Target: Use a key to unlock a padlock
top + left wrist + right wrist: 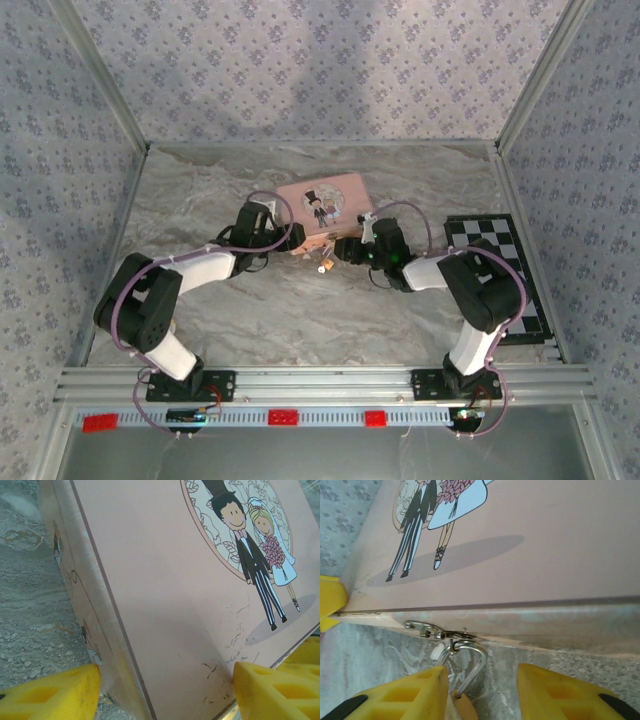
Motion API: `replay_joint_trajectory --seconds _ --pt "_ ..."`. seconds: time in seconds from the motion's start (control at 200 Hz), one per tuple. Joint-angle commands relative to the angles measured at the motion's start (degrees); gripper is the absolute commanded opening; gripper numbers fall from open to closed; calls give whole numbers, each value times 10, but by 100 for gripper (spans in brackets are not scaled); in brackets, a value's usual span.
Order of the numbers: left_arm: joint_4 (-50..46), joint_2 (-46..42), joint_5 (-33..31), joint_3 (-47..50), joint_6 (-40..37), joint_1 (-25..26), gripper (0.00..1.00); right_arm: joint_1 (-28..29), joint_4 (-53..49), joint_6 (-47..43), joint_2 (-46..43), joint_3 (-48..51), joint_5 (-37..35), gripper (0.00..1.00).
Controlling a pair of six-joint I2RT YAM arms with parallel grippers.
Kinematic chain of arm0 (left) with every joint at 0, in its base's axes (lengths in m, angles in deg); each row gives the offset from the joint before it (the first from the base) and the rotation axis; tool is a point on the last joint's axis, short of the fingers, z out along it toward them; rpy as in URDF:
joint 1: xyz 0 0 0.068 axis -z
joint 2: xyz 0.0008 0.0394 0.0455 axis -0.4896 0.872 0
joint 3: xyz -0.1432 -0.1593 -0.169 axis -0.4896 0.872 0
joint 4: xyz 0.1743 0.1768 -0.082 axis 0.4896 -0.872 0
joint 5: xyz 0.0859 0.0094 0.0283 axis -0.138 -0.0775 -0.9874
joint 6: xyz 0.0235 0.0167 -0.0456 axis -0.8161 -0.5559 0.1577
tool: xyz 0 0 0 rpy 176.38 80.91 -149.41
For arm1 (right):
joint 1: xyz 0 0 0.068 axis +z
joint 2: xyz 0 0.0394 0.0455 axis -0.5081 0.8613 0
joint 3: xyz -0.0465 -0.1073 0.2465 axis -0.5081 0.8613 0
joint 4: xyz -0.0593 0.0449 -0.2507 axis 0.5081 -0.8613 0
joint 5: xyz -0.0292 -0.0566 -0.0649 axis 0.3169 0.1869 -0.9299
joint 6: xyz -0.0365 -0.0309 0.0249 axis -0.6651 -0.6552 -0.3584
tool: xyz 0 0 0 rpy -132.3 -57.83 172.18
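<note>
Presently the pink box [322, 205] lies mid-worktop [300, 320]. The padlock [464, 706] hangs off the middle of the box's near edge, its shackle [478, 669] threaded through the silvery hasp [427, 629] under the lid's rim.

Left gripper [165, 680]: jaws set astride the box's near-left corner, one pad against the side wall and one at the near side. They appear to pinch the box and steady it.

Right gripper [482, 687]: jaws spread, one on each side of the hanging shackle, closed on nothing.

Step in hand, as judged: approach to the lock, with the box braced. The shackle is through the hasp, so the lock is not yet off.

The next move calls for a key lined up with the keyway at the lock's lower end, then a turn while the body is kept from swinging.

Hidden or doubtful: the brass body is cut off by the lower frame edge of the right wrist view, its keyway out of sight. A pale scrap [439, 652] just beside the shackle is too indistinct to name, and whether it belongs to the key cannot be told. From above, the lock is a mere speck off the box's near edge.
</note>
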Motion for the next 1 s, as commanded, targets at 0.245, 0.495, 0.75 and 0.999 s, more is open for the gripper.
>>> replay_joint_trajectory --seconds 0.245,0.495,0.75,0.999 --pt "8 -12 -11 -2 17 3 70 -7 113 62 43 30 34 37" --pt "23 -23 -12 7 26 3 70 -19 213 104 102 32 60 31" --pt "20 -22 -11 5 30 3 70 -19 274 143 146 31 70 29" --pt "23 -21 -11 6 35 4 70 -15 273 148 152 29 67 21"
